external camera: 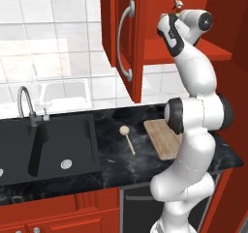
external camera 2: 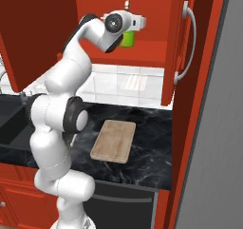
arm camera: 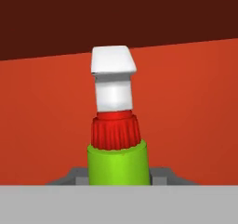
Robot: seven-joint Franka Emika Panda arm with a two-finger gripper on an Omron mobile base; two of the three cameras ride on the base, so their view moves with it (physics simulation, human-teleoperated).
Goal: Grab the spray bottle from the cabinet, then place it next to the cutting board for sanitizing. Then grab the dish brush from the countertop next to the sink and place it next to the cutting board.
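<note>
Spray bottle (arm camera: 118, 160) sits closest to the hand camera: green body, red ribbed collar, white nozzle on top, upright against the red back wall of the cabinet (arm camera: 195, 102). Grey finger parts show just beside the bottle's body on either side; cannot tell whether the end effector (external camera 2: 137, 23) is pinching it or merely spread around it.

Right base view: arm reaches up into the open cabinet (external camera 2: 152, 52), wrist level with the inner shelf, green of the bottle (external camera 2: 126, 38) visible just behind the hand. Cabinet door (external camera 2: 182, 42) stands swung open, curved grey handle facing out.

Below the cabinet, on the black veined worktop (external camera: 121, 154): cutting board (external camera: 162, 138) lies flat, partly hidden behind the arm in the left base view. Dish brush (external camera: 128, 138) lies on the worktop between the cutting board and the sink (external camera: 48, 147), round head pointing toward the wall, near the board but not touching it. Grey tap (external camera: 26, 104) rises behind the sink.
</note>
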